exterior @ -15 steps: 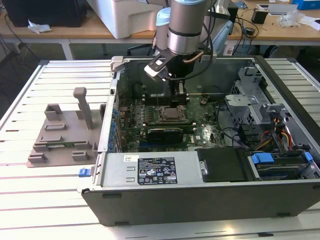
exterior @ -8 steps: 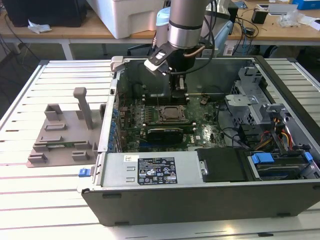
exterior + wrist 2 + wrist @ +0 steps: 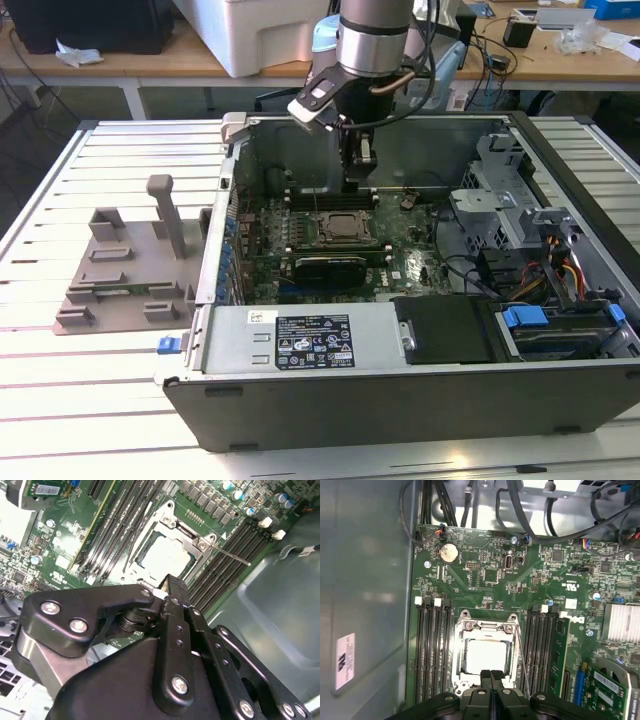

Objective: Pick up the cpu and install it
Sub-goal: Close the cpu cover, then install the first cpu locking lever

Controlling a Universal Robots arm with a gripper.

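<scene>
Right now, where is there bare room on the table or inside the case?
Bare: the slatted table around the grey fixture, and, for a hand, along the case's metal wall beside the memory slots. Crowded: the socket with the cpu, slots either side, gripper above; cables by the drive bays.

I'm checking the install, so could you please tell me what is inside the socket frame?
The cpu lies flat inside the socket frame, its pale metal top showing. The gripper covers one edge in the first wrist view, and whatever is beneath the cpu is hidden.
</scene>
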